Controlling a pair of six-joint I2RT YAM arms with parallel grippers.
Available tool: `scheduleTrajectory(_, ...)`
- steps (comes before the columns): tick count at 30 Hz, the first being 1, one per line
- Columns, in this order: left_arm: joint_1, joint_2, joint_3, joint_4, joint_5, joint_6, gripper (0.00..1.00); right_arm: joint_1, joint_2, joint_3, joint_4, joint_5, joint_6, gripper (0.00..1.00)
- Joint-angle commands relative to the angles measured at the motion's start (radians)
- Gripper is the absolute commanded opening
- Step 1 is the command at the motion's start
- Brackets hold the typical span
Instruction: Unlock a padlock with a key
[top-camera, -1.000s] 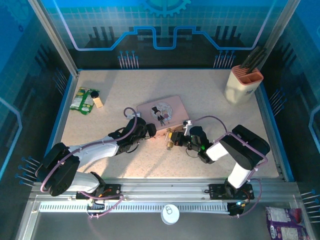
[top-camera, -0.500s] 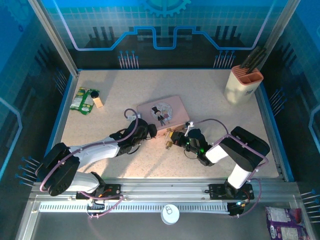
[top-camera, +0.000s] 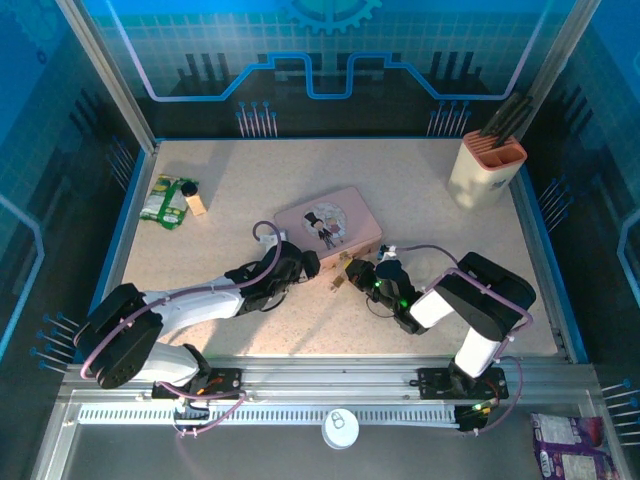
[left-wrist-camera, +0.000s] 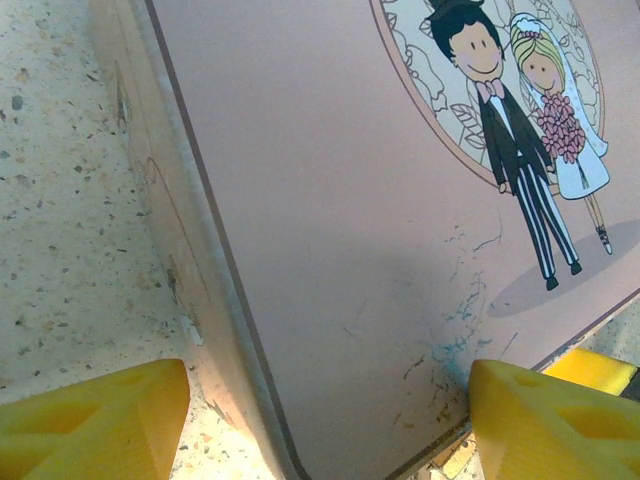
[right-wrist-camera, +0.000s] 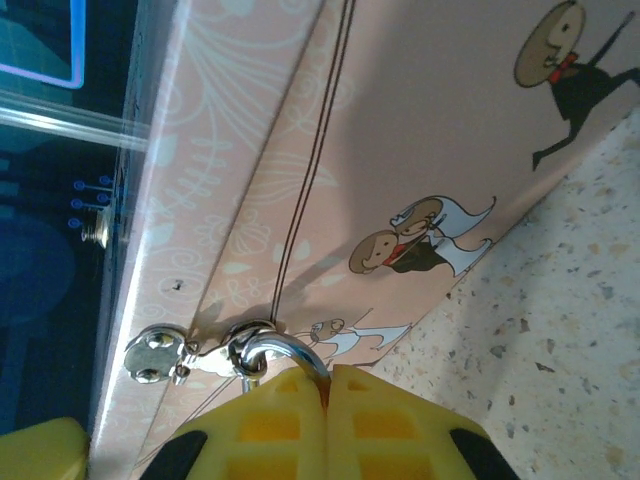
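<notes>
The pink tin (top-camera: 328, 222) lies mid-table, its lid showing a cartoon couple (left-wrist-camera: 520, 150). The padlock (top-camera: 343, 273) hangs at the tin's front side. Its silver shackle (right-wrist-camera: 290, 350) loops through the tin's metal hasp (right-wrist-camera: 160, 355). My right gripper (right-wrist-camera: 327, 378) is shut on the padlock, with the shackle coming out between the yellow fingers (right-wrist-camera: 400, 420) and the brass body hidden by them. My left gripper (left-wrist-camera: 320, 425) is open, its fingertips (left-wrist-camera: 90, 420) straddling the tin's near corner. In the top view the left gripper (top-camera: 305, 264) and right gripper (top-camera: 357, 272) flank the lock. The key is hidden.
A beige holder with dark utensils (top-camera: 487, 165) stands at the back right. A green packet (top-camera: 165, 200) and a small wooden block (top-camera: 196, 205) lie at the back left. The blue-edged table rim (top-camera: 130, 215) bounds the surface.
Both grippers have closed in on the tin's front: the left slid right to its corner, the right shifted nearer the tin with the padlock.
</notes>
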Motion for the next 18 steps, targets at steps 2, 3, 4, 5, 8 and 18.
scheduleTrajectory(2,-0.016,0.024,-0.018,-0.068,-0.004,-0.007,0.74,0.003,0.01,0.008,0.041,0.13,0.078,0.0)
scheduleTrajectory(3,-0.016,0.025,-0.018,-0.068,-0.006,-0.008,0.74,0.004,0.01,0.009,0.039,0.137,0.086,0.0)
scheduleTrajectory(4,-0.016,0.027,-0.018,-0.068,-0.007,-0.008,0.74,0.004,0.01,0.009,0.038,0.142,0.097,0.0)
scheduleTrajectory(5,-0.016,0.027,-0.018,-0.069,-0.009,-0.009,0.74,0.004,0.011,0.009,0.04,0.149,0.109,0.0)
scheduleTrajectory(8,-0.016,0.027,-0.02,-0.068,-0.014,-0.011,0.74,0.003,0.012,0.011,0.04,0.162,0.123,0.0)
scheduleTrajectory(18,-0.016,0.026,-0.019,-0.084,-0.032,-0.014,0.74,-0.003,0.036,0.01,0.055,0.19,0.179,0.0)
